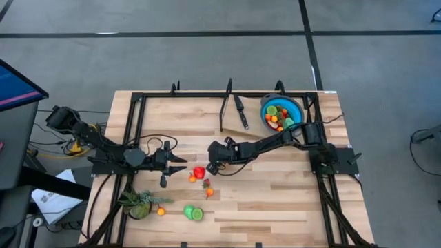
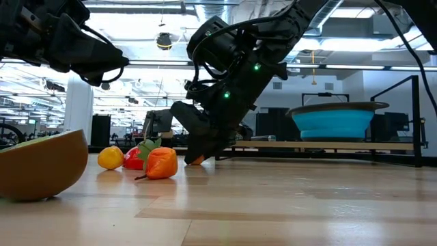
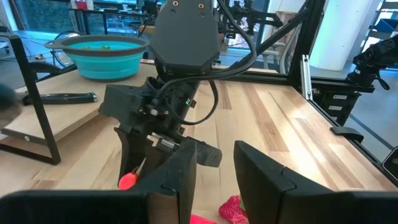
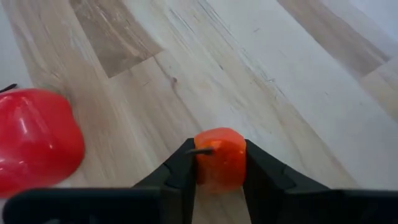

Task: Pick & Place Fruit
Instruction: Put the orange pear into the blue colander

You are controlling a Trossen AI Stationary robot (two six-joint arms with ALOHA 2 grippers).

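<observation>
While I watch the right wrist view, I see the right gripper (image 4: 219,171) clenched on a small orange-red fruit (image 4: 219,163), which sits directly between its two dark fingers (image 4: 177,171) and touches both of them. The fruit is low over the wooden table (image 4: 267,68); I cannot tell if it rests on the boards or is just above them. A bigger red fruit (image 4: 36,138) lies on the table near the gripper, apart from it.

In the high view, the right gripper (image 1: 215,165) is stretched toward the middle of the table, just beside the red fruit (image 1: 199,172). A few more fruits lie close by: one orange piece (image 1: 192,179), another orange piece (image 1: 209,192), and a green fruit (image 1: 196,214) nearer to the front edge. The blue bowl (image 1: 292,105) stands at the far right part of the table, well apart from the gripper, with several fruits inside.

The left gripper (image 1: 180,158) hangs over the left part of the table and points at the same group of fruits. In the left wrist view its fingers (image 3: 264,177) stand somewhat apart and nothing is between them.
</observation>
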